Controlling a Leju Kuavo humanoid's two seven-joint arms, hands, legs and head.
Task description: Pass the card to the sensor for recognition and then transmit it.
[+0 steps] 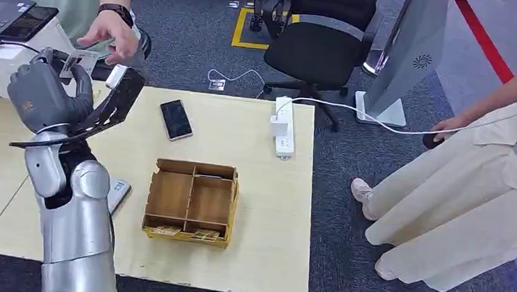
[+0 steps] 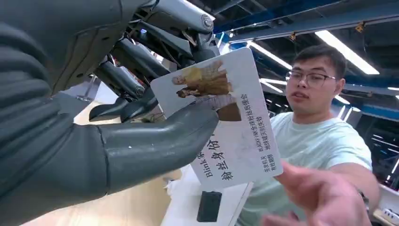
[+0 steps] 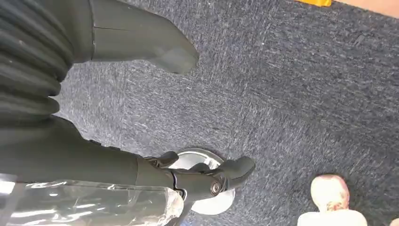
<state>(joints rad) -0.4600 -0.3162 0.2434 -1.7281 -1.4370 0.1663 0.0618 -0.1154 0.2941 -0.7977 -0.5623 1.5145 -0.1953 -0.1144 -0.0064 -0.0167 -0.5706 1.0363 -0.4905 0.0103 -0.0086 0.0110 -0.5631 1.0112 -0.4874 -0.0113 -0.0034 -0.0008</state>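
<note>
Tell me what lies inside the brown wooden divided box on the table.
The brown wooden divided box has small flat cards in its two front slots; the larger compartments look empty. The front wall hides the cards' lower parts.

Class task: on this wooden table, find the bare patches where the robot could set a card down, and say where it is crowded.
Free: the table between the phone and the compartment box, and the strip between that box and the power strip. Crowded: the far-left corner, where the left hand holds the card and a person's hand reaches in.

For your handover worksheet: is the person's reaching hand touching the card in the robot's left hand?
Cannot tell. In the left wrist view the person's hand overlaps the card edge, blurred; the left hand pinches it.
</note>
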